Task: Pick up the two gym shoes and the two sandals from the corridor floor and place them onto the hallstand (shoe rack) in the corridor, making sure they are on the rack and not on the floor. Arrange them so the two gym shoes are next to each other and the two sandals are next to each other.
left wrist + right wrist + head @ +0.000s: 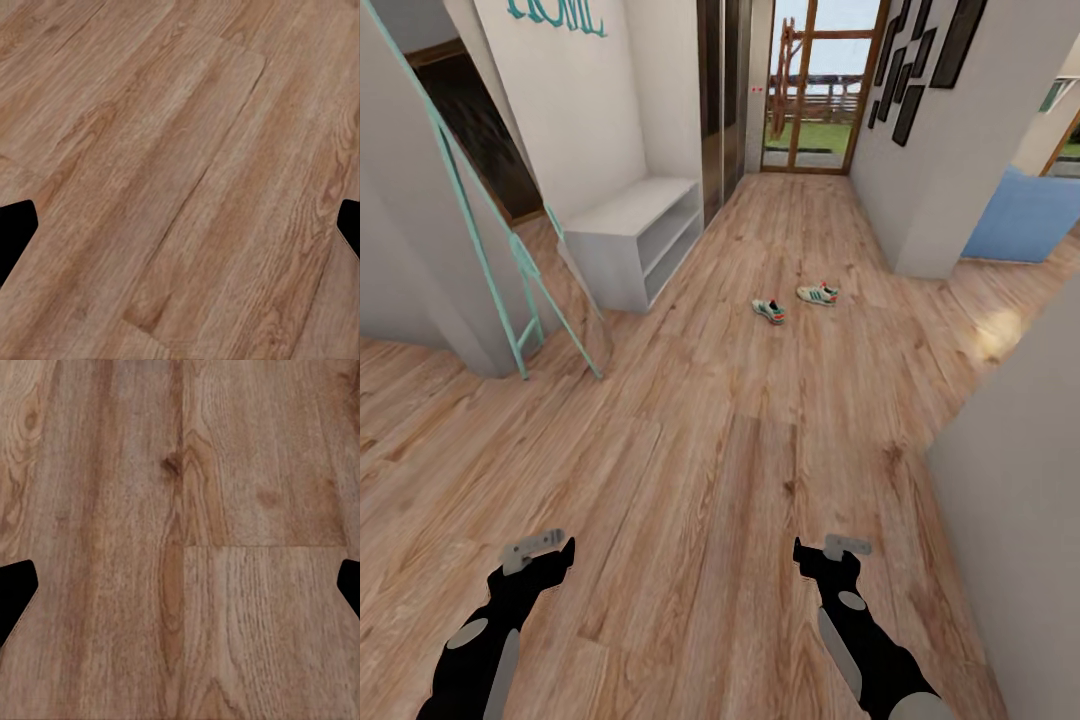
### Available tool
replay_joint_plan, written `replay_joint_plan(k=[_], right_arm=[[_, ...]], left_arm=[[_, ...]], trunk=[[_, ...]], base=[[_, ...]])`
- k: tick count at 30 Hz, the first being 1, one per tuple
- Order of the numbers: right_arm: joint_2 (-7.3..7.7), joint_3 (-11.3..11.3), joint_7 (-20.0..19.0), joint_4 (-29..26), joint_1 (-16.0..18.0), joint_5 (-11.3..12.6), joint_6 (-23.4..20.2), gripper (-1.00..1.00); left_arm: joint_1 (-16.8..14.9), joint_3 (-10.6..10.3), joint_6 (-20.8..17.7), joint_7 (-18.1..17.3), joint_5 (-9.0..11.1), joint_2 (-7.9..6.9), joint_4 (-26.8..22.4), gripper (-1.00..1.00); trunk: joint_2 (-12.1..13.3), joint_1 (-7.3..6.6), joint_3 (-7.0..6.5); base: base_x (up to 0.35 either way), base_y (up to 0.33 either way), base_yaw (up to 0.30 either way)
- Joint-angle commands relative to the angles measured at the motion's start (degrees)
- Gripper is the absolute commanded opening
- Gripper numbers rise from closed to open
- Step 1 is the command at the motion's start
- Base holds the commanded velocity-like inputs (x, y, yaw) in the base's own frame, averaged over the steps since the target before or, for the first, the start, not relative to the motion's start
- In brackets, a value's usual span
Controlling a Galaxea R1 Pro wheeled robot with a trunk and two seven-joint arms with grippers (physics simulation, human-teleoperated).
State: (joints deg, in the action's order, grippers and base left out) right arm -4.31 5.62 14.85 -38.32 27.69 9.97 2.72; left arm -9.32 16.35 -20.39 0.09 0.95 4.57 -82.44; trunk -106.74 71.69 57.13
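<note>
Two white gym shoes with teal stripes lie on the corridor floor (pixel 740 450) far ahead, one (pixel 768 311) slightly nearer and the other (pixel 817 294) just to its right. The hallstand (pixel 630 235), a low white-grey shelf unit, stands against the left wall beyond them, its top and tiers bare. The two sandals are out of view. My left gripper (pixel 538 548) and right gripper (pixel 835 550) hang low over bare planks, far short of the shoes. Both are open: in the wrist views the left fingers (pixel 15 232) and right fingers (pixel 15 592) sit wide apart with nothing between them.
A teal ladder-like frame (pixel 520 270) leans against the left wall corner. A grey wall (pixel 1020 500) closes in on the near right. A wall corner (pixel 920 200) juts in at the far right, with a blue panel (pixel 1025 215) past it. A glass door (pixel 820 80) ends the corridor.
</note>
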Motion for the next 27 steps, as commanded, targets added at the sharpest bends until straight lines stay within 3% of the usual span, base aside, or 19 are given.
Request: replay_joint_plan(k=[1, 16, 27], right_arm=[[0.00, 0.0, 0.0, 0.0, 0.0, 0.0, 0.0, 1.00], [0.00, 0.0, 0.0, 0.0, 0.0, 0.0, 0.0, 1.00], [0.00, 0.0, 0.0, -0.1, 0.0, 0.0, 0.0, 1.00]], left_arm=[[0.0, 0.0, 0.0, 0.0, 0.0, 0.00, 0.0, 1.00], [0.0, 0.0, 0.0, 0.0, -0.1, 0.00, 0.0, 1.00], [0.0, 0.0, 0.0, 0.0, -0.1, 0.00, 0.0, 1.00]], trunk=[[0.0, 0.00, 0.00], [0.0, 0.00, 0.00], [0.0, 0.00, -0.38]], base=[[0.336, 0.000, 0.000], [0.336, 0.000, -0.008], [0.336, 0.000, -0.184]])
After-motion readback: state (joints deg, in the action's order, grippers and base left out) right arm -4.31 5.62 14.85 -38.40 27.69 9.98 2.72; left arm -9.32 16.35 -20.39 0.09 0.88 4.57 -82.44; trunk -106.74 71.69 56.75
